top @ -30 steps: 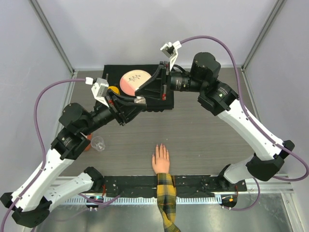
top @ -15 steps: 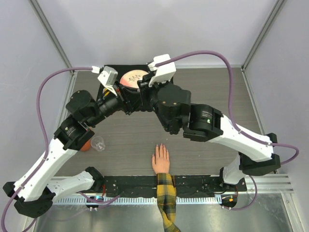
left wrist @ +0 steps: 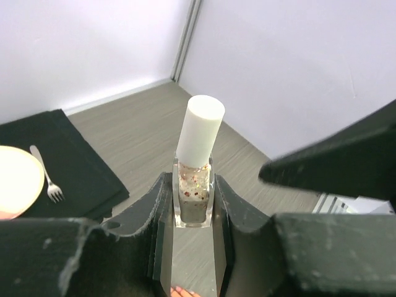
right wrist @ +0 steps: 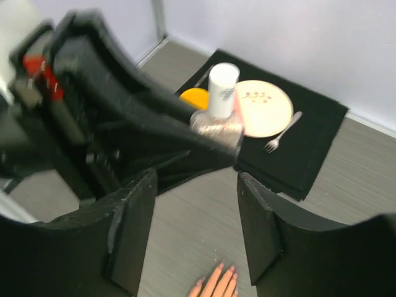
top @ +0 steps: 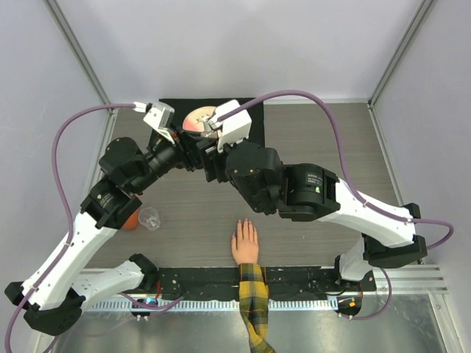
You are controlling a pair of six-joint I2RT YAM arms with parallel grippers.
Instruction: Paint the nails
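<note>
Lying at the far middle of the table (top: pixel 412 169), a black mat (right wrist: pixel 315 142) carries a pale round plate (right wrist: pixel 265 108), with a fork (right wrist: pixel 281 133) just beside it on the right and a yellow-orange thing (right wrist: pixel 195 98) on the left. A clear cup (top: pixel 149 218) stands on the left part of the table, near the left arm.

The flesh-coloured hand (top: pixel 245 241) lies flat at the near middle, palm down, with a plaid sleeve (top: pixel 254 298) behind it. The nails (right wrist: pixel 230 268) point to the far side and are pinkish. From above, the thick body of the right arm hangs between the mat and this hand.

The left gripper (left wrist: pixel 193 210) is clamped on a nail polish bottle (left wrist: pixel 197 154), one finger on each side of the glass body; the bottle stands upright with its white cap on. The right gripper (right wrist: pixel 195 226) has its fingers wide apart and holds nothing. The bottle shows just beyond them, but I cannot tell if it touches them.
</note>
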